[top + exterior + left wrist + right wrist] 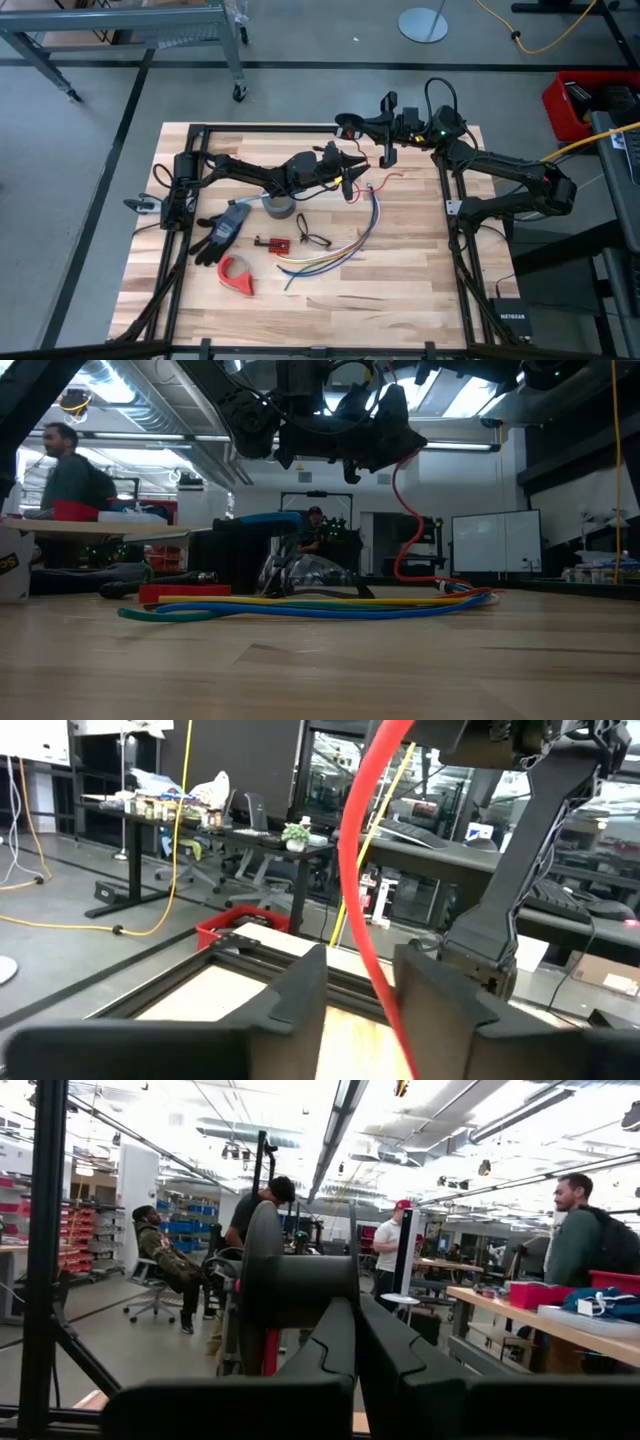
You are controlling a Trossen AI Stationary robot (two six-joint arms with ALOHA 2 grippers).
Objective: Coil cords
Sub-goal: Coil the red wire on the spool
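Note:
The red wire [350,870] hangs in a slack curve [398,520] from a black spool in my right gripper [345,127], which is shut high over the table's far middle. Its lower part trails on the wood [392,177]. My left gripper [360,970] is lower, over the table's middle [352,185], and level. Its fingers are open and stand on either side of the hanging wire, which runs close by one finger [430,1000]. I cannot tell whether the wire touches that finger. My right gripper is shut on the spool's rim; a red spot shows at its fingertips [348,130]. The fingers come about level from the table's right. Its own shut fingers [330,1350] hide the place of contact. The wire hangs below it, with its lower end on the table [470,588].
A bundle of multicoloured wires [340,250] lies at the table's middle. Beside it are a thin black looped cord [312,235] and a small red part [272,243]. A grey tape roll [280,207], a dark glove [222,232] and a red tape holder [237,275] lie to the left. People are in the room behind.

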